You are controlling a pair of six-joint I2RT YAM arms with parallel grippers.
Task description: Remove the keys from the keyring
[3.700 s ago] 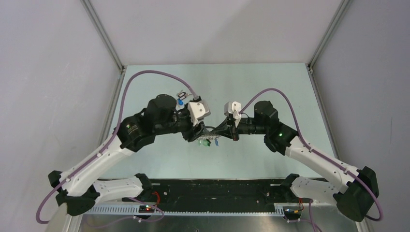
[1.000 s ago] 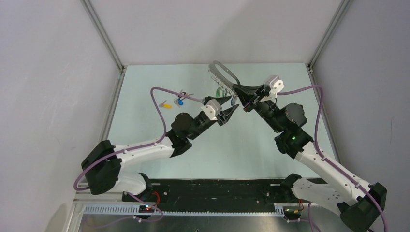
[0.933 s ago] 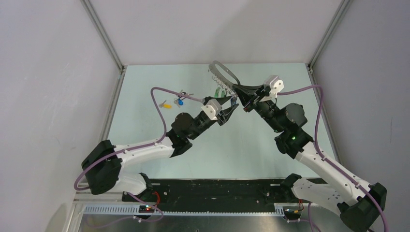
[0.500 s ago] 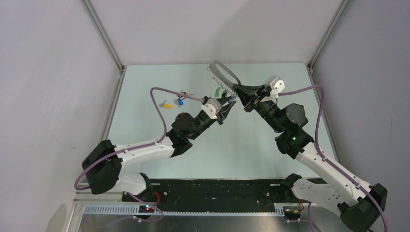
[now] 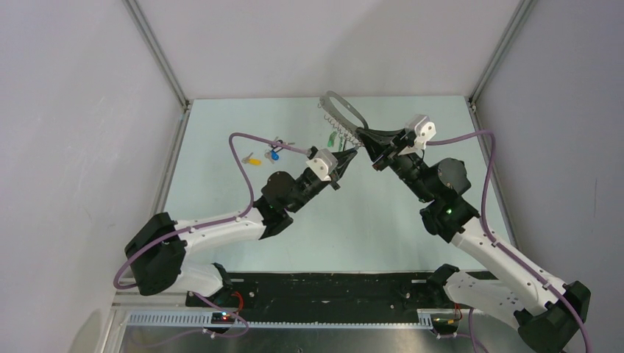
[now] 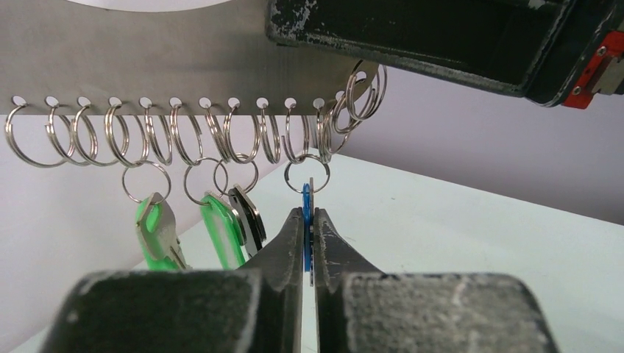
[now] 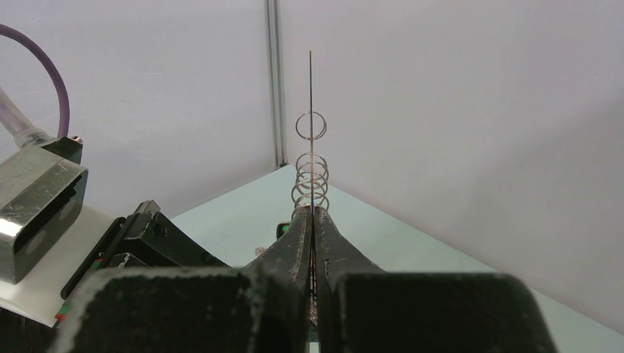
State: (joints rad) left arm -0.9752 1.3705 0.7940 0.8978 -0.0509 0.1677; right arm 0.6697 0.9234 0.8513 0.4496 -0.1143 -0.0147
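Observation:
In the top view the pale grey oval keyring (image 5: 343, 109) is held up above the far table, and my right gripper (image 5: 359, 135) is shut on its lower end. In the right wrist view the keyring (image 7: 310, 88) stands edge-on out of the shut right gripper (image 7: 313, 215). The left wrist view shows the keyring (image 6: 147, 66) as a flat band carrying several small split rings. Two green keys (image 6: 158, 229) and a dark one (image 6: 246, 213) hang from it. My left gripper (image 6: 307, 218) is shut on a blue key (image 6: 307, 200) hanging from a ring.
On the table at the far left lie loose keys: a yellow one (image 5: 254, 159), a blue one (image 5: 274, 155) and a silver piece (image 5: 282, 143). The left arm's purple cable (image 5: 243, 158) loops over them. Grey enclosure walls stand close behind.
My left gripper's fingers have closed from open onto the blue key. Both arms and the keyring have shifted and turned a lot.

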